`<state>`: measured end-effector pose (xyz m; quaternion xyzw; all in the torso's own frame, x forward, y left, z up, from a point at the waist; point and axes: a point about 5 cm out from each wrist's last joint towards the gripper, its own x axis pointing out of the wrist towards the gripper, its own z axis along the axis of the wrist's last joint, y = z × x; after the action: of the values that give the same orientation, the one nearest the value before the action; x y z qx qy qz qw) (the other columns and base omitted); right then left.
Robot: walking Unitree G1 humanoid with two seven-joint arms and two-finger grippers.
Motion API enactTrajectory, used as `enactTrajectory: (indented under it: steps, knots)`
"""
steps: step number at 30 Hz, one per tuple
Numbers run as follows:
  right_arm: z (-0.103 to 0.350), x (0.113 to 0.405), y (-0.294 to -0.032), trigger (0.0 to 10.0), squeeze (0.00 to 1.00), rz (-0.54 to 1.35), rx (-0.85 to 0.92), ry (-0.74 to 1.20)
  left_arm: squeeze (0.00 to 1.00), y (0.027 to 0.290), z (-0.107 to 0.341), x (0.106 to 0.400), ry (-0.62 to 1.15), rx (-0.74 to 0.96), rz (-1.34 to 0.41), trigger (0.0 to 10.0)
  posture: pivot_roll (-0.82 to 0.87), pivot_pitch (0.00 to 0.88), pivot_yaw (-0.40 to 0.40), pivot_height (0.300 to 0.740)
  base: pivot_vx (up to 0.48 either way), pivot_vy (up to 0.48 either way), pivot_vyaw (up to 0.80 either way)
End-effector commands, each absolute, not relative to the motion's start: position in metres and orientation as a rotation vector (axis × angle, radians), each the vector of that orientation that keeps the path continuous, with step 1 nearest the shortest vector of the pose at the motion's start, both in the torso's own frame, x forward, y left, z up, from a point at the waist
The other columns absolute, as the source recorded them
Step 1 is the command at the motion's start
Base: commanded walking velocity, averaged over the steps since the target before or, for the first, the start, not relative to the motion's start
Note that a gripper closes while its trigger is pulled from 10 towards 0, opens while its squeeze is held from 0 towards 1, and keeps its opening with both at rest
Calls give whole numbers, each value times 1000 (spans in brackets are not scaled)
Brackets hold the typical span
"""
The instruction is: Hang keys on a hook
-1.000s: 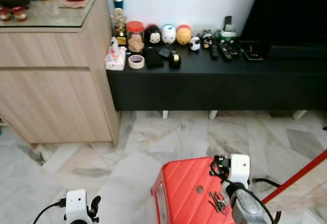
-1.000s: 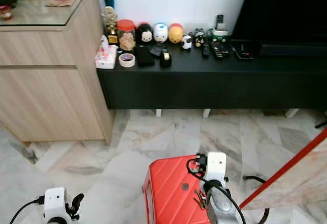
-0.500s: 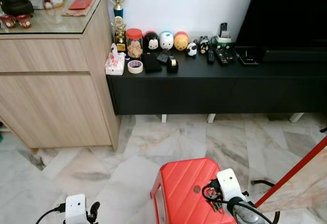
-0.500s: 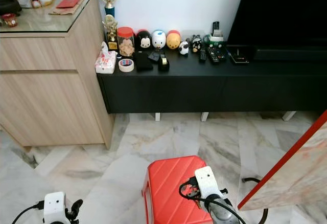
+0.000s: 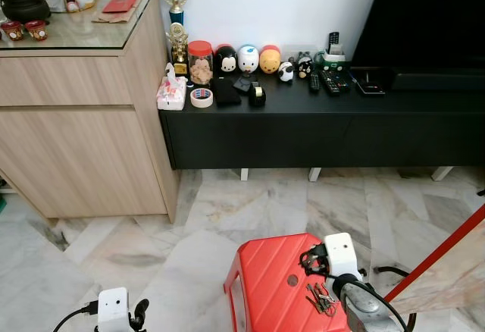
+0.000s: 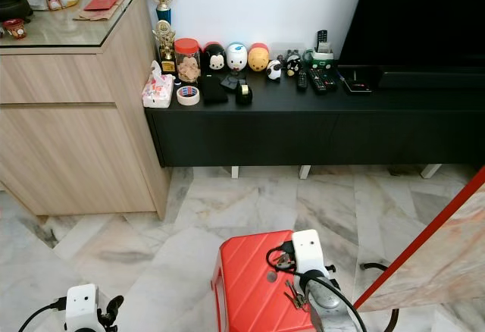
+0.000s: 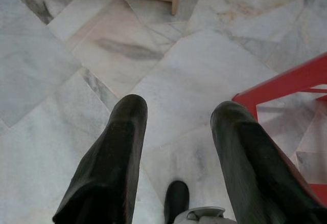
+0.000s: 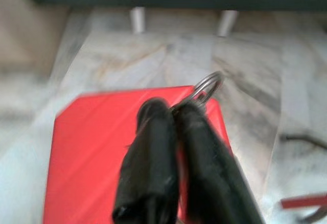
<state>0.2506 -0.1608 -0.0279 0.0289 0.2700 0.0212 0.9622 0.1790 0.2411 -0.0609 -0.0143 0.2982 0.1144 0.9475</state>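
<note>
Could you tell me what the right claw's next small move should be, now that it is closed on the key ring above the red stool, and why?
Probably a short, straight lift. The right claw is shut on the key ring, and the keys dangle just above the red stool. Raising them clear before carrying them off seems wise. I see no hook here, so the robot would likely have to turn and find one.

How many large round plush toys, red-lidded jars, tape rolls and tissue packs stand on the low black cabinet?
Large round plush toys: 3
Clear jar with red lid: 1
White tape roll: 1
Pink-and-white tissue pack: 1
Total: 6
</note>
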Motion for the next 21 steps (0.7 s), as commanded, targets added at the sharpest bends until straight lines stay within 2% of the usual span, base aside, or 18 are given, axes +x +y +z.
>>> enactTrajectory:
  steps: [1, 21]
  knots:
    - [-27, 250, -166, 10000, 0, -21, 126, 530, 0, 240, -64, 175, 631, -44, 233, 10000, 61, 0, -57, 740, 0, 0, 0]
    - [-23, 250, -155, 10000, 0, -9, 103, 481, 0, 258, -73, 155, 763, -58, 248, 10000, 53, 0, -56, 740, 0, 0, 0]
